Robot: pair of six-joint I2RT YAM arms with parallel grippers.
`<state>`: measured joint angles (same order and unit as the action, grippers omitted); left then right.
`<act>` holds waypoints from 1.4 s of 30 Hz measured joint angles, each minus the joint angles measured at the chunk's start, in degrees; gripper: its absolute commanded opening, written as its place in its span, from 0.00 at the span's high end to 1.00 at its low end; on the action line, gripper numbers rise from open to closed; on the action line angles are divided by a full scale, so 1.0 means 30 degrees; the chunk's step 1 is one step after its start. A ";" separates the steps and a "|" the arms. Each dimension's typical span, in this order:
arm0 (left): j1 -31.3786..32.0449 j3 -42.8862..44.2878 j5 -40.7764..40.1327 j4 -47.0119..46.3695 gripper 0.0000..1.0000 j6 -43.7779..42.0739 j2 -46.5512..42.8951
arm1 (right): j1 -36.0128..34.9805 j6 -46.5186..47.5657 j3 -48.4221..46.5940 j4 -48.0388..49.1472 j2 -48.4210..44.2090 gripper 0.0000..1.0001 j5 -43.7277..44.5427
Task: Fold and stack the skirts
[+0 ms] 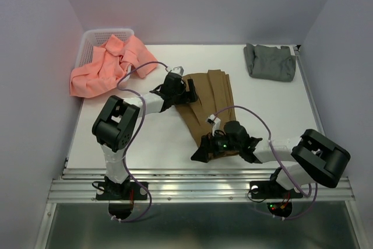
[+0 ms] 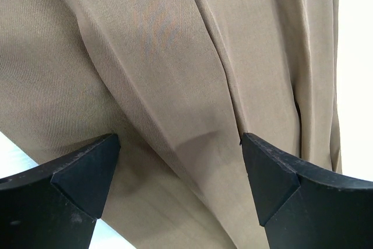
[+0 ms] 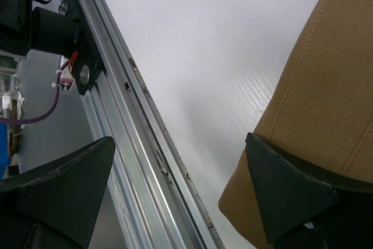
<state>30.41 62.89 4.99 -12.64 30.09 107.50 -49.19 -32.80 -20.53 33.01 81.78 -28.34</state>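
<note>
At the near edge, the right jaws stand fully open and hold nothing: in the right wrist view one finger (image 3: pixel 291 196) sits over the stitched near edge of the tan-brown skirt (image 1: pixel 213 100) and the other hangs over the aluminium rail (image 3: pixel 145 144), with bare surface (image 1: pixel 280 115) between them. The tan-brown skirt lies lengthwise in the middle of the surface, its pleats running away from the arms; it appears laid out flat rather than folded into a compact bundle, so its fold is judged not yet made. At the skirt's far left corner, the left jaws are also spread to full width and grip nothing; the left wrist view shows pleated cloth beneath and between the two fingers, but whether the tips touch it cannot be told. Farther back, the grey skirt (image 1: pixel 269 62) rests at the far right corner of the surface as a small squared bundle, well apart from the others, and looks already folded. At the far left, the salmon-pink skirt (image 1: pixel 108 65) is crumpled, partly in the white basket (image 1: pixel 96 36) and partly spilling onto the surface; it appears unfolded. No skirt lies on another, so stacking has not begun. Estimated progress: one of three folded, one being positioned, one waiting.
</note>
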 measured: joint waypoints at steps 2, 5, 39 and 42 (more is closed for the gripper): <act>-0.0066 0.0000 0.0146 0.0007 0.01 0.0022 0.0000 | 0.0015 0.0000 0.0226 -0.0393 -0.0619 0.00 0.0226; -0.0095 -0.0080 0.0248 -0.0044 0.01 0.0124 -0.0087 | 0.0015 0.0051 0.0393 -0.2011 -0.2069 0.00 0.0605; -0.0357 0.8080 -0.0036 0.4816 0.02 -0.2688 0.4925 | 0.2681 -0.4000 -0.2761 -1.4702 -0.4342 0.00 0.6142; -0.0532 0.6849 0.0248 0.4306 0.01 -0.2557 0.4175 | 0.4058 -0.3636 -0.2790 -1.4666 -0.4211 0.00 0.5770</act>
<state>28.82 83.44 5.74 0.27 22.41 120.03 -37.01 -43.70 -28.91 -10.98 69.14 -11.03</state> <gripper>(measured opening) 0.986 0.996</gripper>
